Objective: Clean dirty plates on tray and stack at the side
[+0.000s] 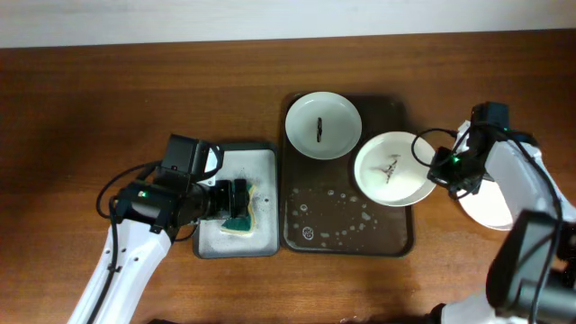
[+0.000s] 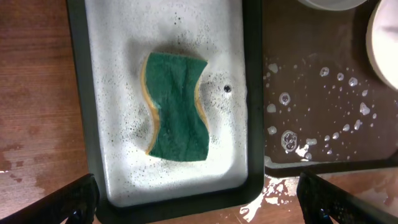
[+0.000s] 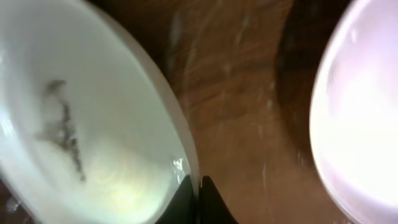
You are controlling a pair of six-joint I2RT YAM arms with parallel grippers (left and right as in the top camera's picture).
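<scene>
Looking at the dark tray (image 1: 387,229), we found two dirty plates on it: a far plate (image 1: 323,125) in its far half, marked with one dark streak, and a streaked plate (image 1: 393,168) at its right edge, overhanging the rim. The right gripper (image 1: 443,167) was clamped on that streaked plate's right rim, its fingers (image 3: 208,202) pinched together there. Off the tray's right side a clean plate (image 1: 486,209) lay on the table (image 1: 90,108), partly hidden by the right arm. Foam spots (image 1: 337,220) speckled the tray's near half. Just beside the tray's left edge sat a soapy sponge tray (image 2: 106,74) with a green sponge (image 2: 177,106) lying in it. The left gripper (image 1: 232,200) hung above the sponge, its fingers (image 2: 71,200) spread wide apart and touching nothing.
</scene>
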